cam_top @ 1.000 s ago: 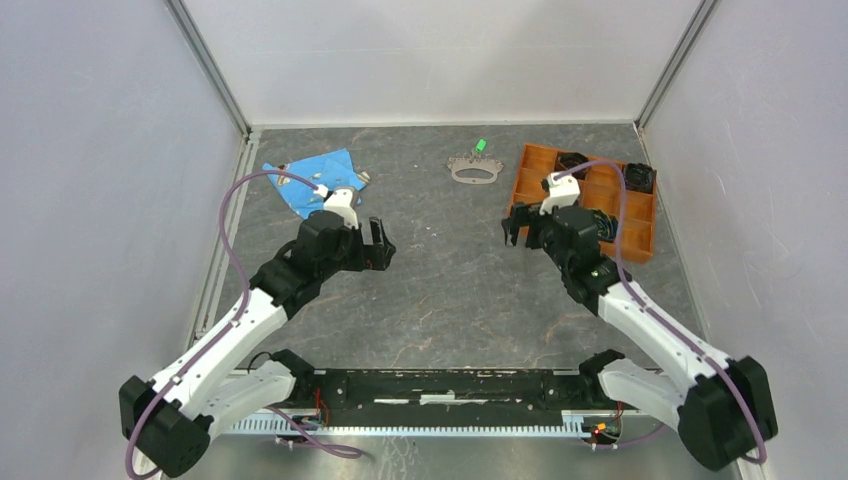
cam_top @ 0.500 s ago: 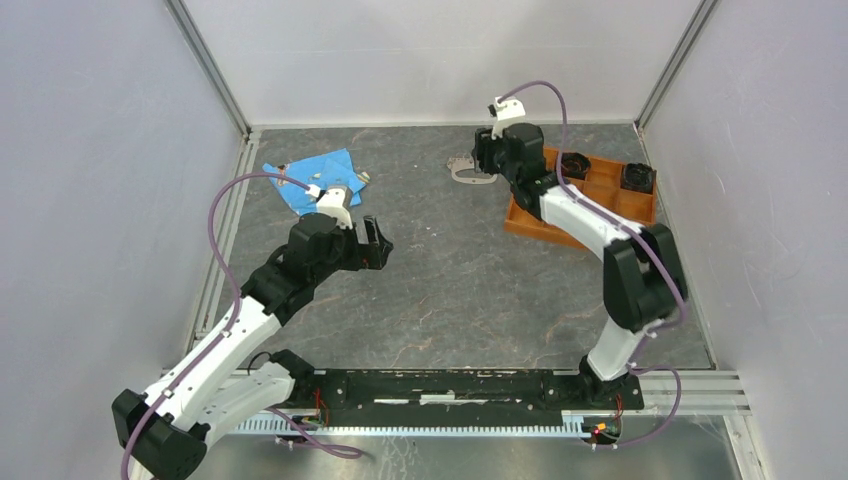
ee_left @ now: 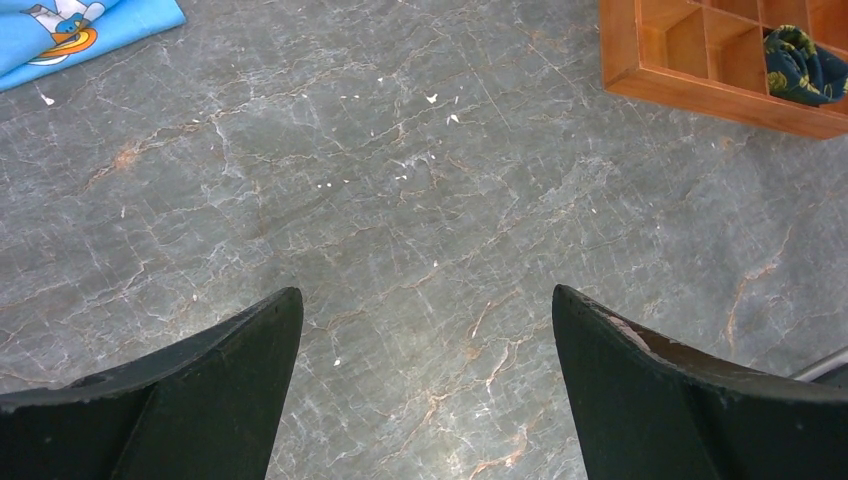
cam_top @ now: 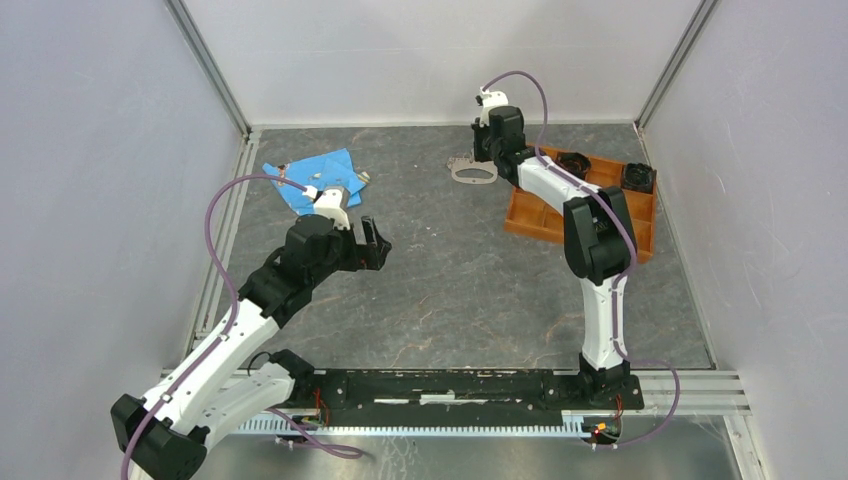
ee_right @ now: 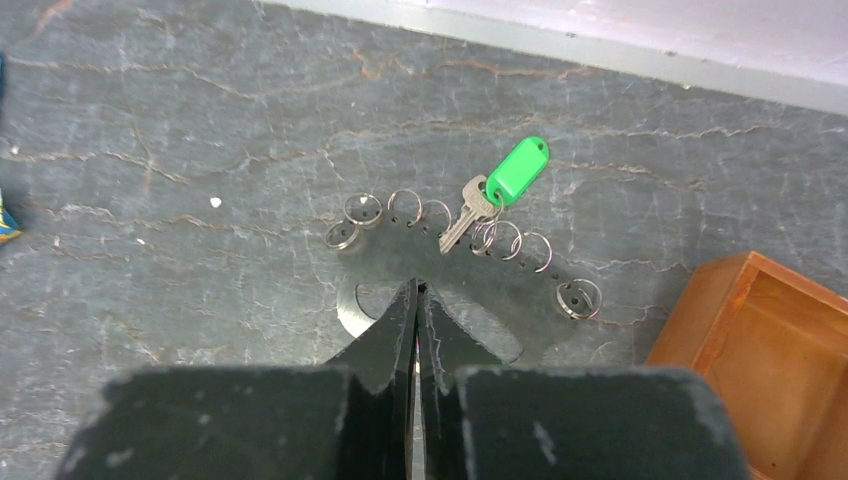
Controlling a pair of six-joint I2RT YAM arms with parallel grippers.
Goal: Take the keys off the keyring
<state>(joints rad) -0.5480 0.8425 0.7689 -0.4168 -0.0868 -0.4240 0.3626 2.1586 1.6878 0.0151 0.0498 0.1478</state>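
The keyring (ee_right: 520,285), a flat grey metal loop, lies on the table at the back, seen small in the top view as keyring (cam_top: 473,172). Along its far band sit small wire rings (ee_right: 363,210) and one silvery key (ee_right: 460,222) with a bright green head (ee_right: 518,170). My right gripper (ee_right: 416,286) is shut, its tips over the inner edge of that band, just short of the key. In the top view my right gripper (cam_top: 487,152) hides the keys. My left gripper (cam_top: 372,245) hovers open over bare table, left of centre, left gripper (ee_left: 425,305) holding nothing.
An orange compartment tray (cam_top: 522,218) stands right of the keyring, under the right arm; its corner shows as tray (ee_right: 760,330) and tray (ee_left: 620,50), with a dark bundle (ee_left: 800,65) inside. A blue cloth (cam_top: 315,180) lies at the back left.
My right arm has swung from above the tray out to the keyring at the back, and its gripper has gone from open to shut. The left arm has barely moved.
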